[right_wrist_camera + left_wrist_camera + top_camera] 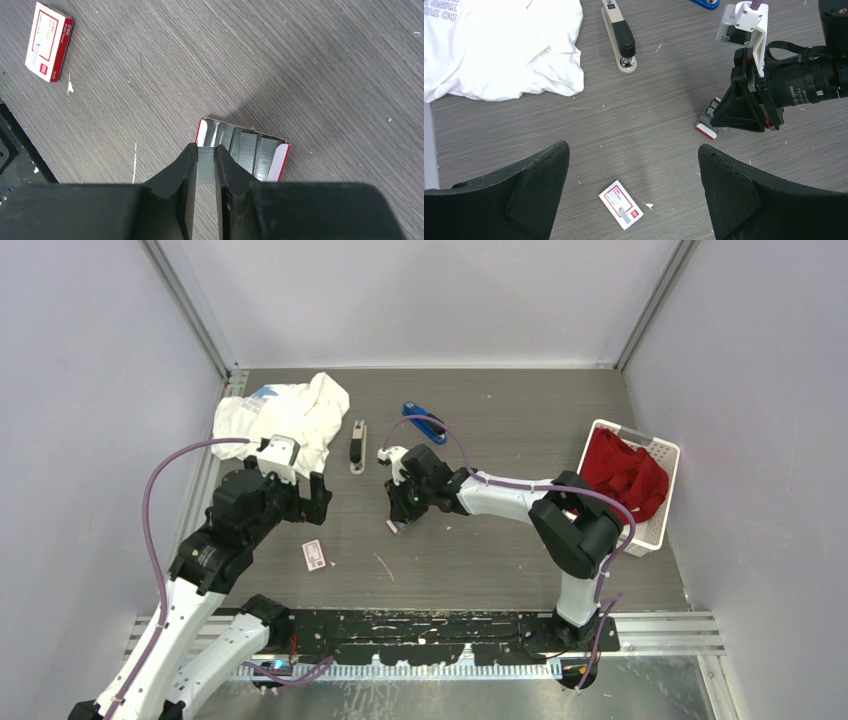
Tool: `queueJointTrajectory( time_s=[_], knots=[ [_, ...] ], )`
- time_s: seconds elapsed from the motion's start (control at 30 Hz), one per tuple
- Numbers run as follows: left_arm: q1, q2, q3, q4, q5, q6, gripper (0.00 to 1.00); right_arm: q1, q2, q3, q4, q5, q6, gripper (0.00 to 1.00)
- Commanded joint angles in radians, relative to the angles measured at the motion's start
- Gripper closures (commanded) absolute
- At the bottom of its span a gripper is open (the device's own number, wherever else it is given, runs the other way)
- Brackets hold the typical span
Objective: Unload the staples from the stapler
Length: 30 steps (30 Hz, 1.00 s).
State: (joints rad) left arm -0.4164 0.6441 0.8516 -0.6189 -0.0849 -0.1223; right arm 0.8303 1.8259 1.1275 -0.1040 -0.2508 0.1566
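My right gripper [205, 148] is shut on a short silvery strip of staples [205, 167], at the left end of an open red-and-white box [272, 159] that holds several more strips. From above, that gripper [402, 512] points down at the box [398, 527] in the middle of the table. The beige-and-black stapler [357, 446] lies closed further back, also visible in the left wrist view [620, 36], apart from both grippers. My left gripper [634, 150] stands open with nothing between its fingers, above a closed white-and-red box [621, 204].
A white cloth [285, 415] lies crumpled at the back left. A blue object [424, 423] rests behind the right arm. At the right, a white basket [664, 452] holds a red cloth [625, 475]. The closed box [314, 554] lies near the left arm.
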Motion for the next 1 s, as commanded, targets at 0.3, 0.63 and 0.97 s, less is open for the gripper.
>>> queueJointTrajectory(
  time_s=[0.3, 0.63, 0.97],
  knots=[
    [0.008, -0.002, 0.002, 0.056, 0.014, 0.003, 0.01, 0.007, -0.025, 0.006, 0.045, 0.016, -0.012, 0.86],
    [0.009, -0.003, 0.003, 0.056, 0.013, 0.003, 0.01, 0.011, -0.009, 0.011, 0.044, 0.025, -0.015, 0.86],
    [0.008, -0.002, 0.002, 0.056, 0.016, 0.003, 0.01, 0.02, 0.003, 0.025, 0.036, 0.041, -0.025, 0.86]
  ],
)
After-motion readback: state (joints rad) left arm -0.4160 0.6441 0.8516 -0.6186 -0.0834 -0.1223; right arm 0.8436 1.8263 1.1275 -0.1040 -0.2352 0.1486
